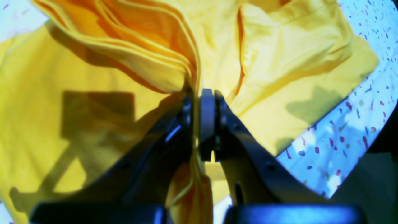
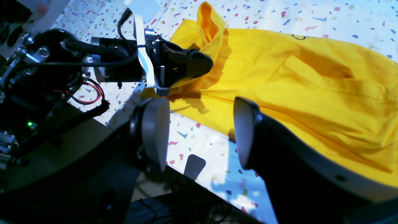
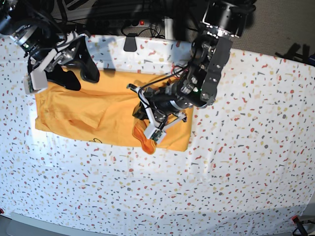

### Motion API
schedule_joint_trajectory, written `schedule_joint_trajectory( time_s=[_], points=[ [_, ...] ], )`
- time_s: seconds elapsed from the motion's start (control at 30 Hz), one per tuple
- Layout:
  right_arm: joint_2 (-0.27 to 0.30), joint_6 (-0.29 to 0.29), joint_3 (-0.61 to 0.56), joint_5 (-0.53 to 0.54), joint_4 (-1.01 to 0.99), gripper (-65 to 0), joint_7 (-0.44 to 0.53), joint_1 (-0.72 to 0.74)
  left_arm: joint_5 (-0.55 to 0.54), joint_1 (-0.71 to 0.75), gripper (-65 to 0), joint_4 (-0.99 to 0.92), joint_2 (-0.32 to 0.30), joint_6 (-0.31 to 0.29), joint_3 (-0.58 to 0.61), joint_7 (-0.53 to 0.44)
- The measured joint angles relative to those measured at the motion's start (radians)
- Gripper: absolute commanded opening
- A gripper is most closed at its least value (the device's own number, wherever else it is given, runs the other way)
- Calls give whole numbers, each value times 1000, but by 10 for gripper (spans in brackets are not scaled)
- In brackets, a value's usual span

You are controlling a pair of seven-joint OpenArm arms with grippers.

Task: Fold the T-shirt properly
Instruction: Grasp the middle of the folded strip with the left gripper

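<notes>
Two arms work over our speckled counter (image 3: 236, 162), and most of what matters lies on its far left part: the T-shirt (image 3: 93, 115), spread flat in a rough rectangle with a fold line running across it and one edge bunched up and lifted near its right end.

We judge the step in hand to be carrying that lifted edge across the body of the shirt to make the next fold. To do it well, we would keep the pinched layers taut and low, travel straight over the flat part, and set the edge down square with the far hem before letting go, so no ripple gets trapped under it.

Our left gripper (image 1: 202, 93) has its fingers (image 1: 207, 121) drawn narrow, with several layers of yellow cloth running up between them; from its wrist view the cloth looks pinched, though we cannot say how firmly. In the base view this arm sits over the right end of the shirt, with an orange bunch hanging below it.

Our right gripper (image 2: 199, 130) hangs near the shirt's other end with its fingers (image 2: 155, 130) spread wide and nothing between them; counter and a strip of yellow edge show through the gap. We would bring it down to pin the near corner while the other arm folds.
</notes>
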Motion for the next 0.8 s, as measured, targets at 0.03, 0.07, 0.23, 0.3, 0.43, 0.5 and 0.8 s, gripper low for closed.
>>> schedule_joint_trajectory(
  time_s=[0.03, 0.07, 0.23, 0.3, 0.43, 0.5, 0.8],
  points=[
    [0, 0, 0, 0, 0, -324, 0, 0, 0, 0, -393, 0, 0, 0, 1, -4],
    [0, 0, 0, 0, 0, -324, 0, 0, 0, 0, -318, 0, 0, 0, 1, -8],
    [0, 0, 0, 0, 0, -324, 0, 0, 0, -1, -203, 0, 0, 0, 1, -61],
    [0, 0, 0, 0, 0, -324, 0, 0, 0, -4, -203, 0, 0, -1, 1, -77],
    [0, 0, 0, 0, 0, -324, 0, 0, 0, -27, -203, 0, 0, -1, 1, -67],
    [0, -2, 0, -42, 0, -324, 1, 6, 39, -39, -203, 0, 0, -5, 1, -52],
    [48, 0, 24, -520, 0, -324, 116, 125, 237, -32, -203, 0, -11, -4, 1, 18]
  ],
)
